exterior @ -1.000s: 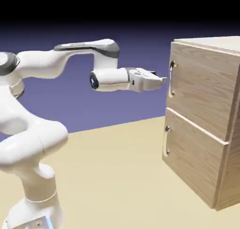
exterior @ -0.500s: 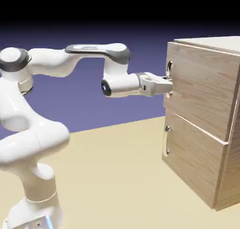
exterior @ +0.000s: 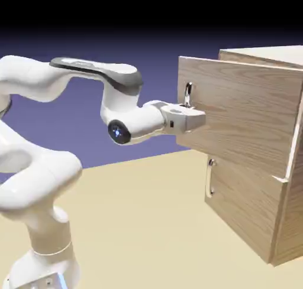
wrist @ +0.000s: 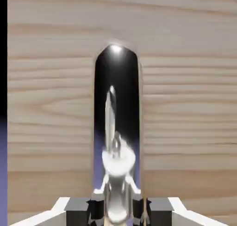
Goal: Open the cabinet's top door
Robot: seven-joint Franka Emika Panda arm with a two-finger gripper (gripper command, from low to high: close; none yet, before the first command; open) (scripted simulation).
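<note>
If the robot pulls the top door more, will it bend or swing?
The top door will probably swing rather than bend: it's a flat wooden-looking panel, already standing out on one side. It likely won't tip over, since its far edge stays against the cabinet. The shiny handle might be slippery.

The door beyond the tool is pale oak with wavy brown grain; its handle at the tool is shiny silver. The worktop below the tool is plain sandy yellow, the arm behind it white and dark grey.
</note>
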